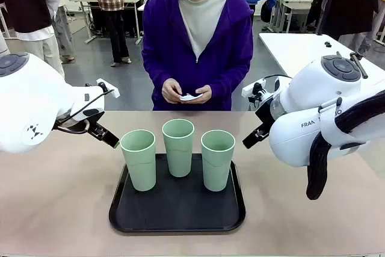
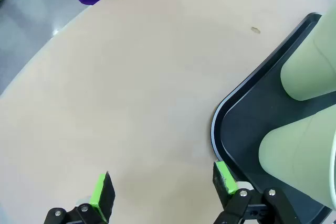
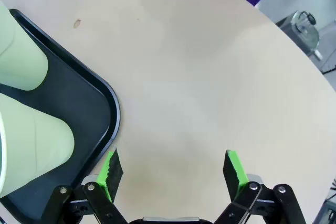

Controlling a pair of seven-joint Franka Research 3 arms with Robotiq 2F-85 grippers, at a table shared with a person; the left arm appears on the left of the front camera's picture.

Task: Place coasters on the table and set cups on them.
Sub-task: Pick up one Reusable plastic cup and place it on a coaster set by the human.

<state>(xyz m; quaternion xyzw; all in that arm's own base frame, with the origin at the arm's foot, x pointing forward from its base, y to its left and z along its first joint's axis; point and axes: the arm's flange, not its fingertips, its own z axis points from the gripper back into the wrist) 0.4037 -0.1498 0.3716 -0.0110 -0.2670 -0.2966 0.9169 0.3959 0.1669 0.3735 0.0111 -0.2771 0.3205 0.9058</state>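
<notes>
3 cups (image 1: 178, 147) on tray (image 1: 177, 212), btwn L gripper (image 2: 164, 182) & R gripper (image 3: 173, 167).

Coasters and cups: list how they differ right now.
The coasters are white, thin and flat; the cups are pale green, tall and tapered. The coasters are held in the person's hands at the far side of the table; the cups stand upright on the black tray. Shared: neither rests on the bare table yet.
</notes>
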